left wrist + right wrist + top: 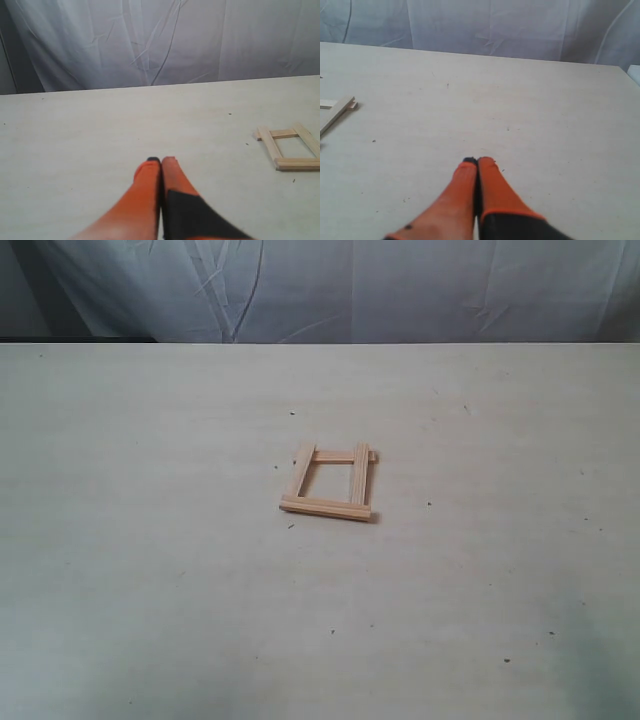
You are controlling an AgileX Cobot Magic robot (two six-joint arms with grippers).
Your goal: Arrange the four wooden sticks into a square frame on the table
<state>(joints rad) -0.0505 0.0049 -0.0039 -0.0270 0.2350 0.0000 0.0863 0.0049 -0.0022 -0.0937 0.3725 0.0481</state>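
The four wooden sticks lie joined as a small square frame [328,483] in the middle of the table [150,540]. Two sticks run front to back; the other two lie across their ends. The left wrist view shows the frame [289,146] off to one side of my left gripper [161,160], whose orange fingers are shut with nothing between them. My right gripper [478,160] is also shut and empty, with only a corner of the frame [337,112] at the picture's edge. Neither gripper appears in the exterior view.
A wrinkled white curtain [350,290] hangs behind the table's far edge. Tiny dark specks dot the tabletop.
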